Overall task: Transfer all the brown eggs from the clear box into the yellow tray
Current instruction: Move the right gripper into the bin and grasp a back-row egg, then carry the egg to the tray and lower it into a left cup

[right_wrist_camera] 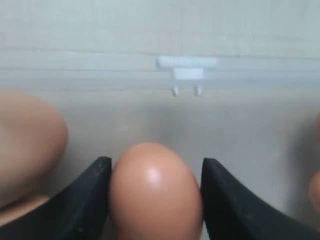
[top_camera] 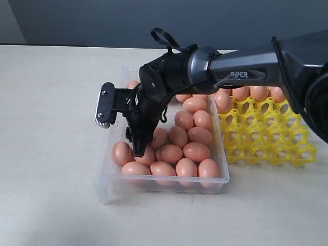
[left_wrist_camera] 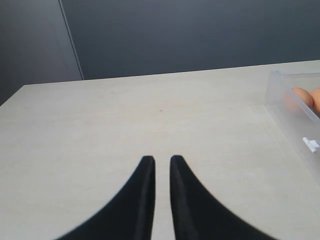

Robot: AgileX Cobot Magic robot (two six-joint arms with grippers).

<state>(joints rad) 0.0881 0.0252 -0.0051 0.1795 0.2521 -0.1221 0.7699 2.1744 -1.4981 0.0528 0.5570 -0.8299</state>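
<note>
The right gripper (top_camera: 139, 149) reaches into the clear box (top_camera: 108, 192) of brown eggs (top_camera: 177, 154).
We see its jaws pressing one egg (right_wrist_camera: 155, 195) from both sides in the box's left half; more eggs sit in the far row of the yellow tray (top_camera: 266, 143). Only a wrist view shows the left gripper (left_wrist_camera: 161, 160), nearly closed and empty.

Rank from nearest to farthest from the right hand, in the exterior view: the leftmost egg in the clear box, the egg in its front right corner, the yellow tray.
1. Leftmost egg, just left of the right hand.
2. Front right corner egg, across the clear box.
3. Yellow tray, outside the box, right.
</note>
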